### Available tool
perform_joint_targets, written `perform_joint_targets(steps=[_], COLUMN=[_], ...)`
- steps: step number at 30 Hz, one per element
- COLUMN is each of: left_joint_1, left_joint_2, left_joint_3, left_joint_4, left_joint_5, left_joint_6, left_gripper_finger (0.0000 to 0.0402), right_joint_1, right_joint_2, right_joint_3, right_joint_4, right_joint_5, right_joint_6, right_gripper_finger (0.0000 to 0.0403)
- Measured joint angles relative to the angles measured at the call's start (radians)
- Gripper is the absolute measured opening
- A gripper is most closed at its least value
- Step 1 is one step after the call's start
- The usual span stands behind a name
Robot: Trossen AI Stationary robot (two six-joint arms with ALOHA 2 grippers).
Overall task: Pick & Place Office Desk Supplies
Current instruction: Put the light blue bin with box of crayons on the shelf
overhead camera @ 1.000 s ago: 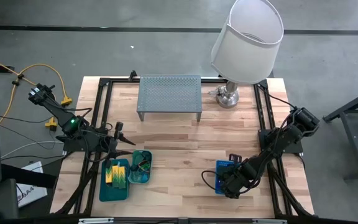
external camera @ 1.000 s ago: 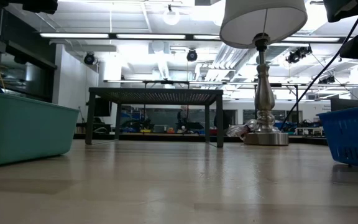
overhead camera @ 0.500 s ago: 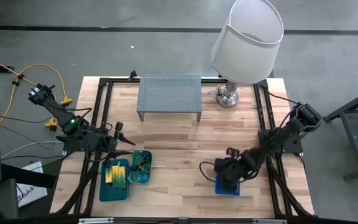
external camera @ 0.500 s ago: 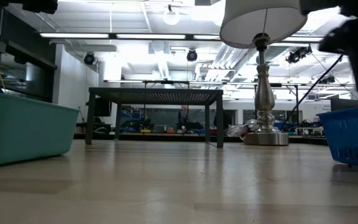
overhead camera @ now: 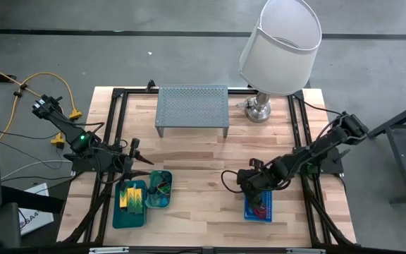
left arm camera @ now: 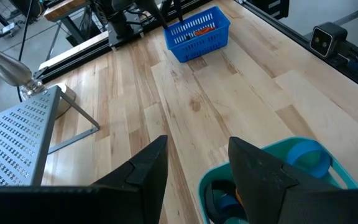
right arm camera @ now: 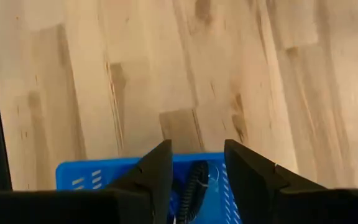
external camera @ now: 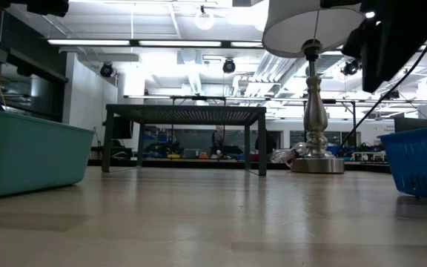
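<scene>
Yellow-green blocks (overhead camera: 132, 197) are held in the rectangular teal plastic tray (overhead camera: 128, 216); band loops (overhead camera: 162, 187) lie in the smaller teal tray (overhead camera: 151, 201) beside it. A red loop (overhead camera: 259, 209) lies in the blue mesh basket (overhead camera: 259, 214). Both the right gripper (overhead camera: 249, 178), above the basket, and the left gripper (overhead camera: 141, 161), near the trays, are parted and empty.

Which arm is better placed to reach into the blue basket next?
Right. The right gripper hangs open at the blue basket, while the left gripper waits across the table by the teal trays.
</scene>
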Motion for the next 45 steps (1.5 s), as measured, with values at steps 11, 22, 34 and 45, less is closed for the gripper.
perform_joint_targets(steps=[11,22,34,45], left_joint_1=[0.000,0.000,0.000,0.000], left_joint_2=[0.000,0.000,0.000,0.000], left_joint_3=[0.000,0.000,0.000,0.000], left_joint_4=[0.000,0.000,0.000,0.000], left_joint_5=[0.000,0.000,0.000,0.000], left_joint_6=[0.000,0.000,0.000,0.000], left_gripper_finger=[0.0161,0.0161,0.0161,0.0161], right_joint_1=[0.009,0.065,0.024,-0.098], right_joint_2=[-0.027,-0.161,-0.503,-0.796], right_joint_3=[0.000,-0.100,-0.510,-0.712], right_joint_4=[-0.029,-0.025,0.357,0.531], right_joint_5=[0.265,0.412,0.370,0.351], right_joint_6=[0.052,0.024,-0.084,-0.253], right_gripper_finger=[0.0134,0.0134,0.0134,0.0134])
